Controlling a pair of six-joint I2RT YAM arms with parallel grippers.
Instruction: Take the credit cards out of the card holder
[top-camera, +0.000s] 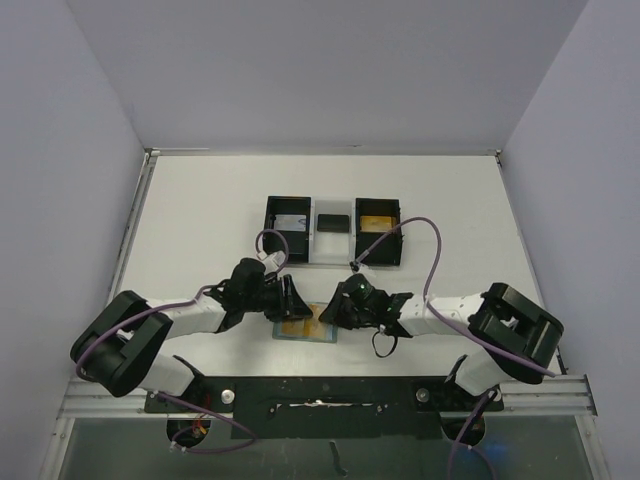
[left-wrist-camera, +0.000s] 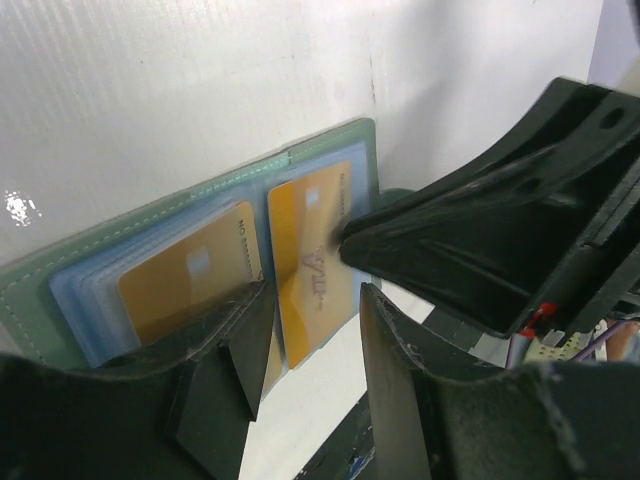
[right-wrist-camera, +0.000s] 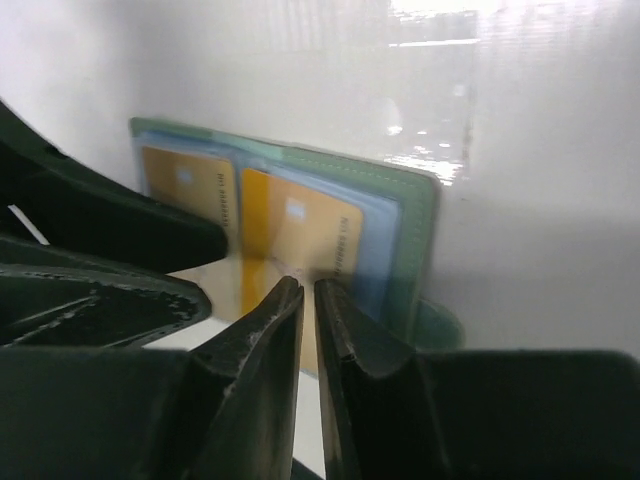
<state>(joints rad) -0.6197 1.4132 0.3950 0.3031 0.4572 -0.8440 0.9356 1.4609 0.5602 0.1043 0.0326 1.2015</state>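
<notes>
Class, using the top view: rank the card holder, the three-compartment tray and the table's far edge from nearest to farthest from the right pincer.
1. The card holder, at the right pincer tips, near side.
2. The tray, beyond it, mid-table.
3. The table's far edge, by the back wall.

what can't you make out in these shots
Top view: the card holder lies mostly under the left gripper and right gripper; what is in the tray is too small to name.
Left wrist: print on the sticking-out card is blurred.
Right wrist: blur hides whether the right gripper's nearly closed jaws pinch that card.
</notes>
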